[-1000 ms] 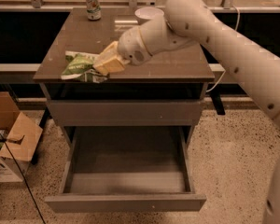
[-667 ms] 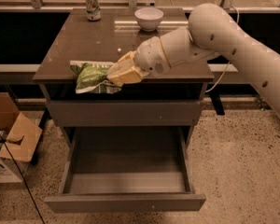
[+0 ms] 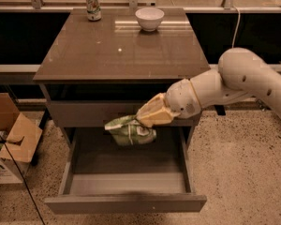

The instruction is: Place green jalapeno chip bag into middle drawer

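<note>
My gripper point(image 3: 141, 119) reaches in from the right and is shut on the green jalapeno chip bag point(image 3: 129, 131). It holds the bag in the air above the back part of the open middle drawer point(image 3: 126, 184). The bag is crinkly green with a pale edge and hangs to the left of and below the fingers. The drawer is pulled out towards the camera, and its flat grey floor shows beneath the bag.
A drinks can point(image 3: 92, 5) and a white bowl point(image 3: 149, 18) stand at the back of the brown glossy tabletop point(image 3: 122, 48). An open cardboard box point(image 3: 11, 139) sits on the floor at the left. Speckled floor lies at the right.
My gripper has carried the bag off the tabletop's front left area, down and to the right, to a spot over the open drawer.
</note>
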Robot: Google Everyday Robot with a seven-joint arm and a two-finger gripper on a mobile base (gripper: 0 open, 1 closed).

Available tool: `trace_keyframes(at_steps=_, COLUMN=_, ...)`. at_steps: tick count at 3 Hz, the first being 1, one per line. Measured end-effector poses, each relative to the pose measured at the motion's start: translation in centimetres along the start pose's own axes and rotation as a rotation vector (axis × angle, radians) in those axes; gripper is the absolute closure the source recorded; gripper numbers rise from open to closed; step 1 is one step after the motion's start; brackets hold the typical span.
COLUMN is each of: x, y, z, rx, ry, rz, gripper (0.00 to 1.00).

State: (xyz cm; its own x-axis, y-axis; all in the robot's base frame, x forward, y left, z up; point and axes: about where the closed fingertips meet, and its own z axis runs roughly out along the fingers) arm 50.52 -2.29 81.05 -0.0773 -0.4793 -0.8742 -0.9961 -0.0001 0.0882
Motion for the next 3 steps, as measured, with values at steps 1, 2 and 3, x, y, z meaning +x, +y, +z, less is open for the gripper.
trace_keyframes(at_steps=1, x=3.5, y=0.6, z=1.5, rx=-0.017, ry=0.013, rz=0.088, gripper=1.0)
trace_keyframes(at_steps=2, x=5.8, y=0.4, z=3.9, rx=-0.03, ry=0.016, rz=0.156, gripper=1.0)
trace_keyframes(at_steps=3, x=8.2, y=-0.3, z=6.7, rx=-0.032, ry=0.028, rz=0.225, gripper=1.0)
